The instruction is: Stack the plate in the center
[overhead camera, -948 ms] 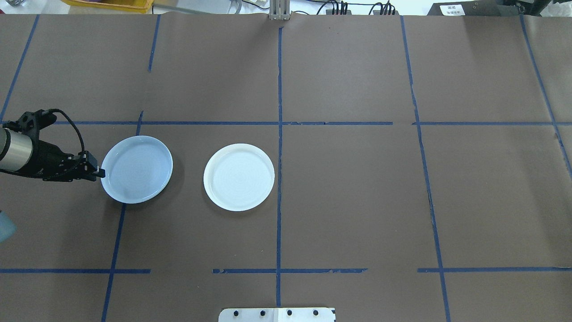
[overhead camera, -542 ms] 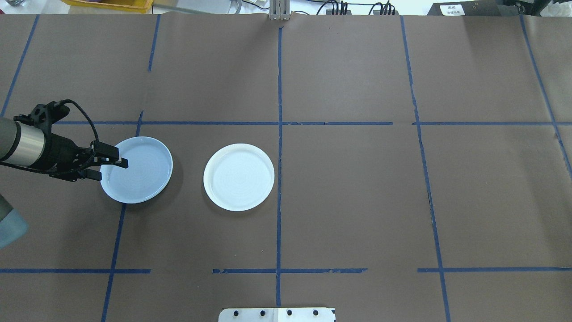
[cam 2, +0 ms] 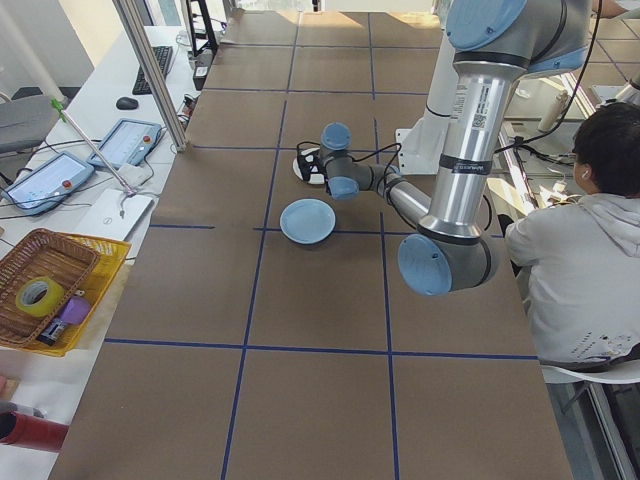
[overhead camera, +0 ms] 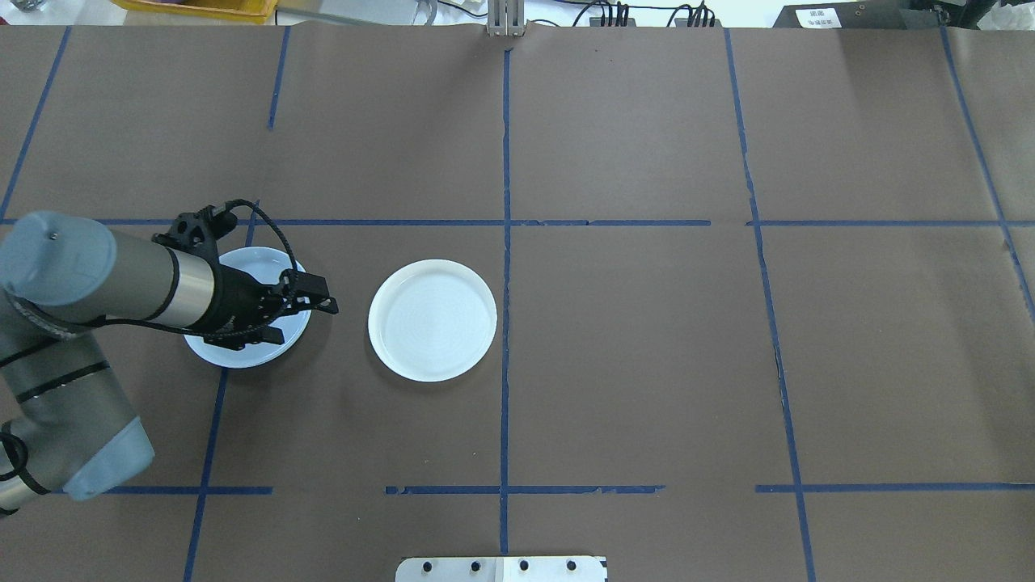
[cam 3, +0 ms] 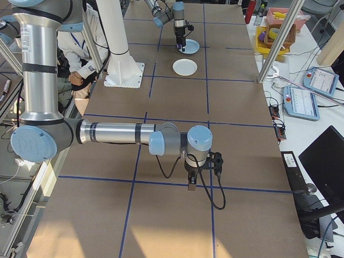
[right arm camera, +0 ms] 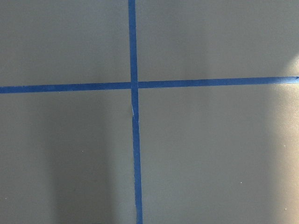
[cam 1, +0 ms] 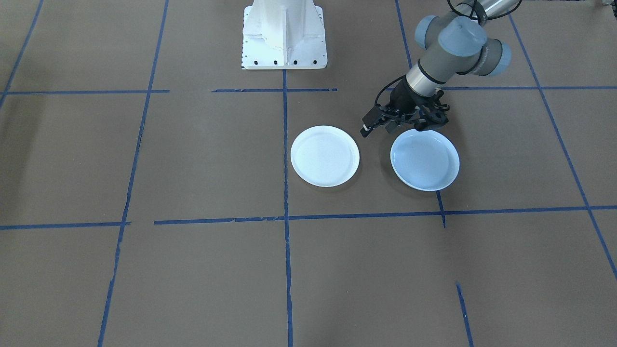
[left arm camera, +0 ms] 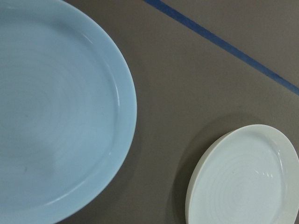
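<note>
The left gripper (overhead camera: 319, 299), fingers apart and holding nothing, hangs over the blue plate's (overhead camera: 275, 263) inner edge, pointing at the white plate (overhead camera: 433, 320) near the table's middle, while the right gripper (cam 3: 192, 185) hangs over bare table away from the plates.

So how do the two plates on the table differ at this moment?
The pale blue plate is bluish; the white plate is plain white. The left gripper hangs over the pale blue plate's edge, while nothing is over the white plate. The pale blue plate lies nearer the robot's left; the white plate sits beside the central tape line. Both are round, shallow, rimmed and flat on the table.
</note>
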